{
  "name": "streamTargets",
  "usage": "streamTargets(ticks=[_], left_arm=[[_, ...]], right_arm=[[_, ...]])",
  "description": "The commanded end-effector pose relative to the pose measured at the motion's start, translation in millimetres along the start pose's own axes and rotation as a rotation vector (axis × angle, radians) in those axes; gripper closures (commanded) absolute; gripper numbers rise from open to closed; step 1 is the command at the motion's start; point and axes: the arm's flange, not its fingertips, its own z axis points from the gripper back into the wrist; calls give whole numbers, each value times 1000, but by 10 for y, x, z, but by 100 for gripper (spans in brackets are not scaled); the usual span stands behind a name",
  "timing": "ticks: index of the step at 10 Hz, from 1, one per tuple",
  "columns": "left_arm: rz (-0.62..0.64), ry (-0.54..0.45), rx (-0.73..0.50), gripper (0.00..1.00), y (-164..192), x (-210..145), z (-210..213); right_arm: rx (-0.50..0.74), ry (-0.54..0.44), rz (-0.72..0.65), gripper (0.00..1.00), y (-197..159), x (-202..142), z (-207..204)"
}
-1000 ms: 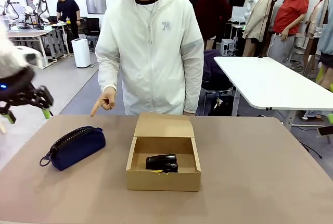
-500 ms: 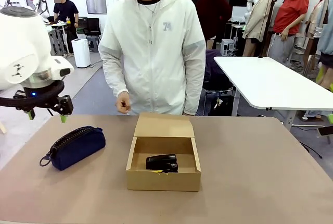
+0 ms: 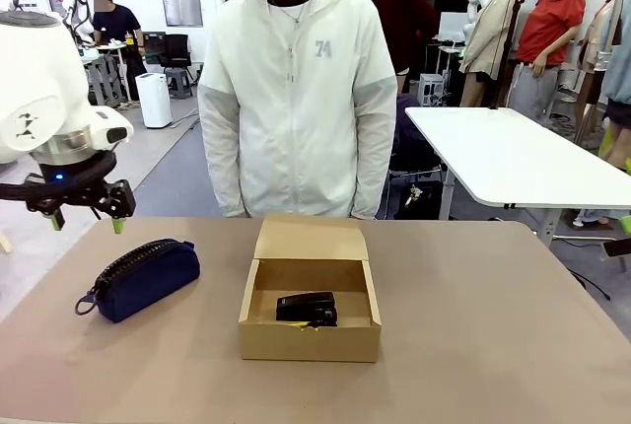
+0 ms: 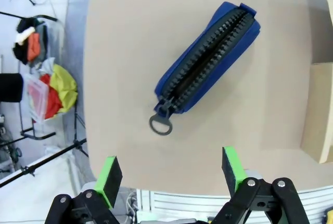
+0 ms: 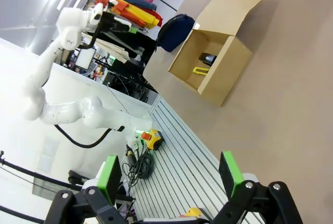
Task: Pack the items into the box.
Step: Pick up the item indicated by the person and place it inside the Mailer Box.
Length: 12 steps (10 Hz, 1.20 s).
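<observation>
Left gripper (image 4: 170,171) wide open, empty — above pouch (image 4: 208,65).

The pouch (image 3: 140,279), at centre left of the front view, is finished in navy blue; its zipper teeth are black. The box (image 3: 309,343) is plain brown corrugated cardboard. Inside it, the stapler (image 3: 307,308) is black, and the utility knife (image 5: 199,70) is seen as a yellow strip in the right wrist view. The table (image 3: 493,325) top is a uniform dull tan. The left gripper (image 3: 88,222) and the right gripper (image 5: 169,174) are black with green pads. The left arm (image 3: 39,79) housing is white. The person's jacket (image 3: 296,99) is white, marked with a grey "74".
</observation>
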Motion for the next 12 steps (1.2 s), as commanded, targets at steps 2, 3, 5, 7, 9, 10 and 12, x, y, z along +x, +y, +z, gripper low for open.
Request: streamTargets(ticks=[2, 3, 5, 7, 9, 10, 12], left_arm=[[18, 111, -114, 0, -130, 566, -460], [42, 115, -108, 0, -152, 638, -574], [9, 100, -98, 0, -196, 724, -719], [-140, 93, -117, 0, -211, 764, -853], [-672, 8, -163, 0, -124, 720, -947], [-783, -71, -161, 0, -46, 673, -943], [-930, -167, -200, 0, 32, 617, -932]], right_arm=[[2, 14, 1, 0, 26, -1, 25], [2, 14, 1, 0, 26, -1, 25], [2, 14, 1, 0, 26, -1, 25], [2, 14, 1, 0, 26, -1, 25], [2, 14, 1, 0, 26, -1, 25], [2, 14, 1, 0, 26, -1, 25], [2, 14, 1, 0, 26, -1, 25]])
